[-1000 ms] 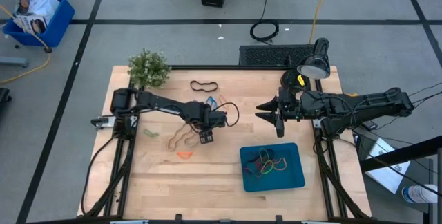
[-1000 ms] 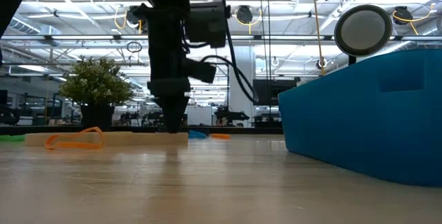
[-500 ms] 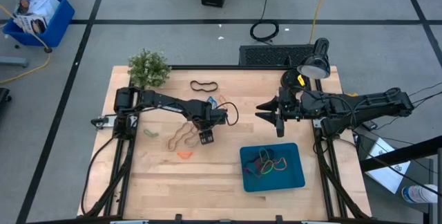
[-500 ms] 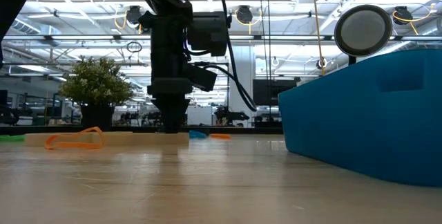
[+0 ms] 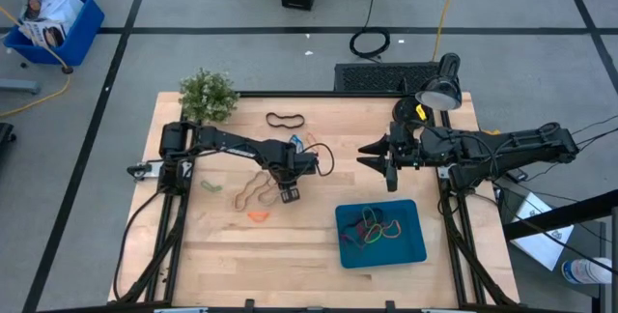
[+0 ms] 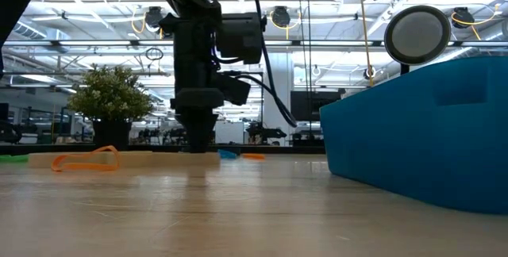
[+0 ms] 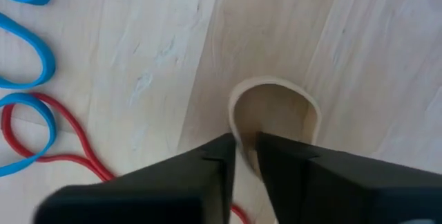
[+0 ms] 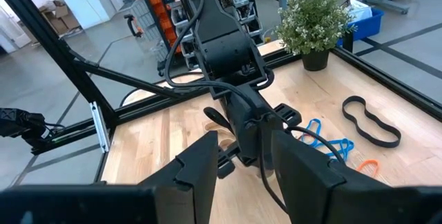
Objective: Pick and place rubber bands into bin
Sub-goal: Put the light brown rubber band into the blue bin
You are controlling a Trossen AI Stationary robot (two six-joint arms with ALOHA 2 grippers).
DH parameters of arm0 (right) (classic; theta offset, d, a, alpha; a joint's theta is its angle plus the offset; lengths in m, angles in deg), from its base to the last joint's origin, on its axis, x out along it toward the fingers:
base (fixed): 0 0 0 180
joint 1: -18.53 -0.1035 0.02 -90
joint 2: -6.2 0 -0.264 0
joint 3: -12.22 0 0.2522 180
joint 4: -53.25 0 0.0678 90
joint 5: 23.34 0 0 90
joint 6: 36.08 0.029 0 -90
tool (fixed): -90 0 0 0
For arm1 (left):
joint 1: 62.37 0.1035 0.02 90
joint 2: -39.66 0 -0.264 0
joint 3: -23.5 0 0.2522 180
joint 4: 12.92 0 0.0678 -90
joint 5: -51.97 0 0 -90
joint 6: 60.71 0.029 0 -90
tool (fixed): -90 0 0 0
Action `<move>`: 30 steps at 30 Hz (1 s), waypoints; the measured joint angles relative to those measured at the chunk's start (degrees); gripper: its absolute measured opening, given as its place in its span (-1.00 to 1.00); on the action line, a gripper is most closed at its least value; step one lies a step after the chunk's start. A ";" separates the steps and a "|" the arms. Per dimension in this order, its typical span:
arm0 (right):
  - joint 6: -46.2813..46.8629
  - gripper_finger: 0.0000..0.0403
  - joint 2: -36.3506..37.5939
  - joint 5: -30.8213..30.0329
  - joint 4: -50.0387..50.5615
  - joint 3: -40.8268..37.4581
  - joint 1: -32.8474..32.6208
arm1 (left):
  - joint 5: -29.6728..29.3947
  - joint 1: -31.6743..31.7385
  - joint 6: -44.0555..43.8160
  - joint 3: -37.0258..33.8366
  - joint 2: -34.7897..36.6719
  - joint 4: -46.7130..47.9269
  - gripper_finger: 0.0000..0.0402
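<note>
Standing at the far left corner of the wooden surface (image 5: 193, 255) as a small potted plant (image 5: 208, 96); lying nearer, by the left edge, as a green rubber band (image 5: 210, 186). Reaching in from the left and pointing straight down onto the boards left of centre as the left tool (image 5: 288, 193), fingers (image 7: 173, 182) clenching almost together on one edge of a tan rubber band (image 7: 276, 106), the rest of that wavy loop trailing flat on the wood beside it. Lying just in front of it as an orange rubber band (image 5: 257, 216), and beyond it as blue rubber bands (image 5: 297, 143) tangling with a red rubber band (image 7: 69, 148), plus a black rubber band (image 5: 285, 120) farther back. Sitting right of centre at the near side as the teal bin (image 5: 415, 250), holding several coloured bands (image 5: 375, 228). Hovering behind the bin as the right tool (image 5: 388, 163), released, fingers standing apart with nothing between them.
</note>
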 joint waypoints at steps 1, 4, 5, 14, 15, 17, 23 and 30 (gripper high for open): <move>0.00 -0.35 0.00 0.00 0.00 0.00 0.00 | 0.00 0.02 0.10 -0.04 0.00 -0.24 -0.74; -0.01 -0.35 0.00 0.00 0.00 0.00 0.00 | -0.34 0.02 0.10 -0.04 0.00 -0.87 -0.90; -0.01 -0.35 0.00 0.00 0.00 0.00 0.00 | -0.39 0.02 0.07 -0.04 -0.02 -0.95 -0.94; 0.00 -0.35 0.00 0.02 0.04 0.00 -0.02 | -1.13 -1.24 -0.91 -0.10 2.36 -0.42 -0.97; -0.02 -0.35 0.02 0.00 0.04 0.00 0.00 | -0.35 -1.42 -1.08 -0.04 3.33 -0.42 -0.97; 0.00 -0.35 0.01 0.00 0.10 0.00 -0.02 | 1.55 -1.66 -1.27 -0.02 5.11 -0.19 -0.95; -0.02 -0.35 0.02 0.02 0.24 0.00 -0.02 | 6.21 -2.46 -1.88 0.02 13.65 -1.56 -0.97; -0.02 -0.35 0.02 0.02 0.17 0.00 0.00 | 7.06 -3.59 -4.12 0.02 25.36 -8.93 -0.97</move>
